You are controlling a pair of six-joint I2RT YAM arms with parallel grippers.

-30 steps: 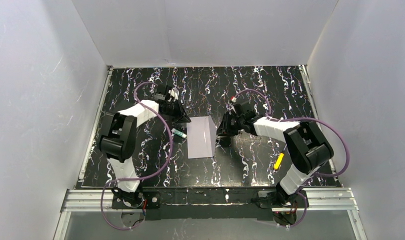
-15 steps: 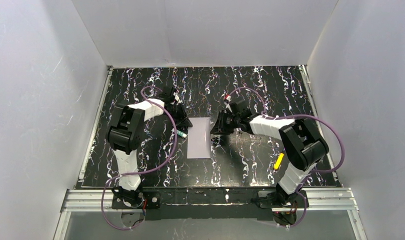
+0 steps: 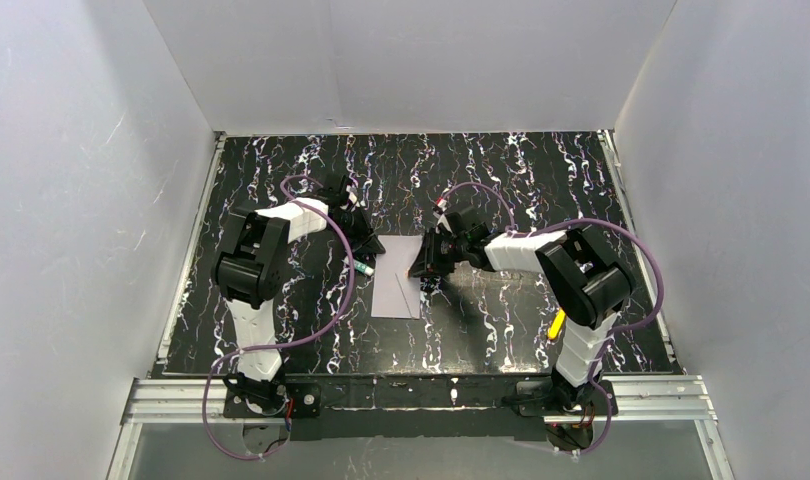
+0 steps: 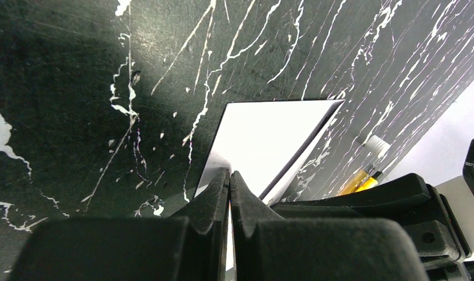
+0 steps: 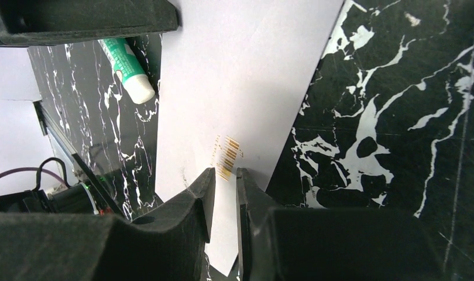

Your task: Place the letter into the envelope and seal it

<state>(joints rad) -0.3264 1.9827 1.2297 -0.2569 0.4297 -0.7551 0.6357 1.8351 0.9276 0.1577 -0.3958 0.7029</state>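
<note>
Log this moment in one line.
left pincer: shut on envelope edge | right pincer: part open at envelope edge | envelope: on table | green tube: beside left pincer

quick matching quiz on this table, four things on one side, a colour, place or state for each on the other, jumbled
1 envelope
2 green tube
3 yellow item
4 left gripper

a fingers pressed shut
b beside the right arm
c pale lavender
d by the envelope's left edge

Pairs: 1-c, 2-d, 3-b, 4-a

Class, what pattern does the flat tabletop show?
Black tabletop with white marble veining; top external view.
</note>
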